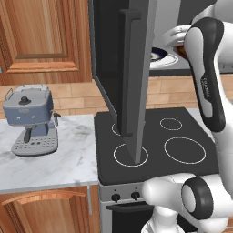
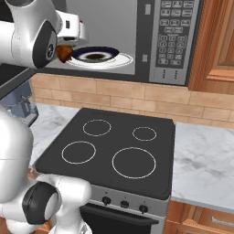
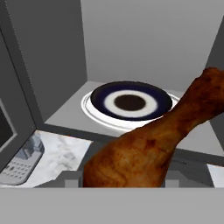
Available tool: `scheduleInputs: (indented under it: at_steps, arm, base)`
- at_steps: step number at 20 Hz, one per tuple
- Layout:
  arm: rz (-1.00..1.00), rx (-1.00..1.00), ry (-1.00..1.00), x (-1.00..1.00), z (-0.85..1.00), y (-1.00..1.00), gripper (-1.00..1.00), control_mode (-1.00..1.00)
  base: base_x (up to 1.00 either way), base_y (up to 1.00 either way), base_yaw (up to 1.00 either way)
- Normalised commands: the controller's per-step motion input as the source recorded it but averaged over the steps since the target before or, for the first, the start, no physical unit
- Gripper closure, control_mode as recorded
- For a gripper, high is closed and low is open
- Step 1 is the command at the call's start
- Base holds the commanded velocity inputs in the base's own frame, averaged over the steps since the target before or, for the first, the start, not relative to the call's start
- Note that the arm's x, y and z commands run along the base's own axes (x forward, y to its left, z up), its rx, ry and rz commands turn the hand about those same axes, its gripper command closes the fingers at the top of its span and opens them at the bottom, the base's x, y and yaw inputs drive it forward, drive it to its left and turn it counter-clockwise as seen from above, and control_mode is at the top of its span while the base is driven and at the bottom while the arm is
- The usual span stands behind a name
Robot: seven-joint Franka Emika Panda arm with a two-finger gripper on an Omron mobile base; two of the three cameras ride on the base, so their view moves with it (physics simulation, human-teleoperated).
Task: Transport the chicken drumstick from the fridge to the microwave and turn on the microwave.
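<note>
The gripper (image 2: 68,45), at the upper left of the right base view, was closed on the chicken drumstick (image 3: 148,144), holding it just outside the open microwave (image 2: 137,36). In the hand view the drumstick filled the lower right, its narrow end pointing up and right, past the right side of a dark blue and white plate (image 3: 129,103) inside the cavity. The microwave door (image 1: 129,82) stood swung out over the stove (image 2: 114,151). A release short of the plate could likely drop the meat onto the cavity floor or the stove. Keypad (image 2: 171,34) lettering was too small to read; the arm carried faint lettering, possibly "Franka".
</note>
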Motion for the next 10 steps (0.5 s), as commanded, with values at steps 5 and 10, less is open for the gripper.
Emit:
scheduleInputs:
  at_steps: [5,10]
  arm:
    - [0.03,0.00,0.01,0.60,-0.07,-0.05,1.00,-1.00]
    - [0.00,0.00,0.00,0.58,-0.24,0.00,1.00,-1.00]
  base:
    - [0.00,0.00,0.00]
    - [0.00,0.00,0.00]
